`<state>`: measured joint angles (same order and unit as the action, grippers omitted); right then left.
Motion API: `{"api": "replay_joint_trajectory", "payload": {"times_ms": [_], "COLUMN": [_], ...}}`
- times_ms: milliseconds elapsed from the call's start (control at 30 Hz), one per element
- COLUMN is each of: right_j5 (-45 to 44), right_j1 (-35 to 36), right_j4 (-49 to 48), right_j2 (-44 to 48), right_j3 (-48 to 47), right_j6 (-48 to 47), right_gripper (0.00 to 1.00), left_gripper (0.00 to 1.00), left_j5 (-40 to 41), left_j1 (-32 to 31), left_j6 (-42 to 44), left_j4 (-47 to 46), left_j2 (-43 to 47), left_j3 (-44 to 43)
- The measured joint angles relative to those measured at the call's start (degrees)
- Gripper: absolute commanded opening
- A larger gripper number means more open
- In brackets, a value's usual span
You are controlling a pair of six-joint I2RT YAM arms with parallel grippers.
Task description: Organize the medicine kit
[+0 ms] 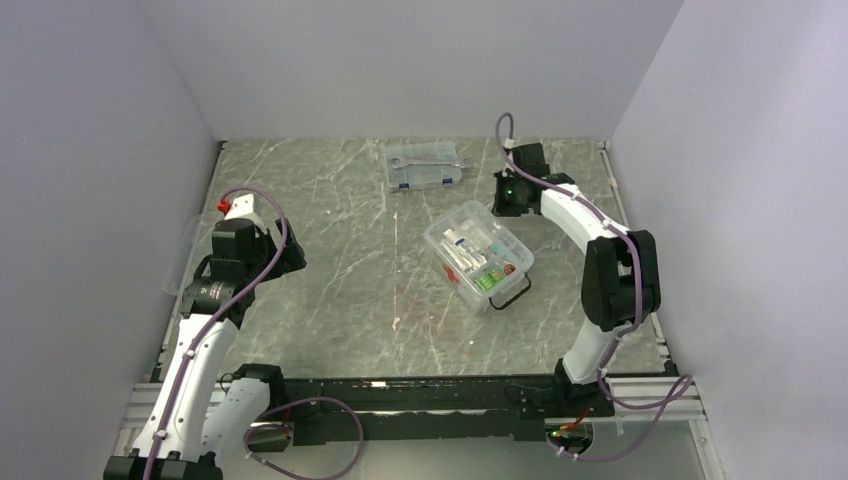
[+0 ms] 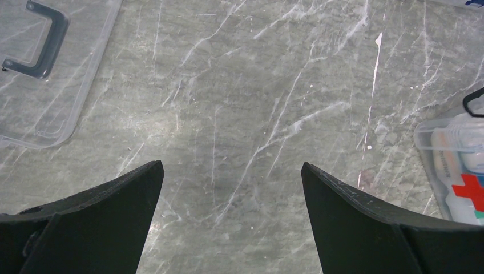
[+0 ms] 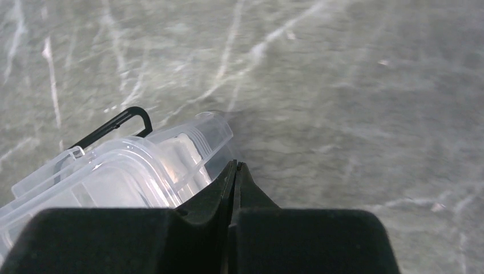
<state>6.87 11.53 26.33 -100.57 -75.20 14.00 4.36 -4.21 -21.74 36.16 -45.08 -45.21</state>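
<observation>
Left gripper (image 2: 231,166) spread wide — lid (image 2: 51,108) to its left, box (image 2: 454,151) to its right; right gripper (image 3: 235,166) pressed shut, just beside the box.

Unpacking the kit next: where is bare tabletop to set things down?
Widest: the middle, between the clear lid and the medicine box. Also the near strip in front of the box. Crowded at far right, where the right gripper sits between tool case and box.
</observation>
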Motion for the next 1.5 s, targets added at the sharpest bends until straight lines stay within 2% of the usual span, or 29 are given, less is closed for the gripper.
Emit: {"api": "replay_joint_trajectory", "payload": {"times_ms": [567, 900, 1133, 1333, 1500], "right_j5": [10.3, 14.4, 4.9, -8.3, -16.8], "right_j1": [14.9, 18.4, 18.8, 18.6, 17.5], "right_j4": [0.2, 2.7, 2.7, 2.7, 3.9], "right_j2": [-5.1, -6.7, -2.3, 10.8, 21.5], "right_j3": [-7.0, -10.1, -10.2, -7.7, -0.8], "right_j6": [-11.7, -16.0, -14.1, -8.8, -1.9], "right_gripper": [0.0, 0.0, 0.0, 0.0, 0.0], "left_gripper": [0.99, 0.99, 0.99, 0.99, 0.99], "left_j5": [0.0, 0.0, 0.0, -0.3, -0.9], "left_j1": [0.0, -0.1, -0.1, -0.2, -0.3], "left_j6": [0.0, 0.0, 0.0, 0.0, 0.0], "left_j4": [0.0, 0.0, 0.0, 0.0, -0.1], "left_j2": [0.0, 0.0, 0.0, 0.0, 0.0], "left_j3": [0.0, 0.0, 0.0, 0.0, 0.0]}}
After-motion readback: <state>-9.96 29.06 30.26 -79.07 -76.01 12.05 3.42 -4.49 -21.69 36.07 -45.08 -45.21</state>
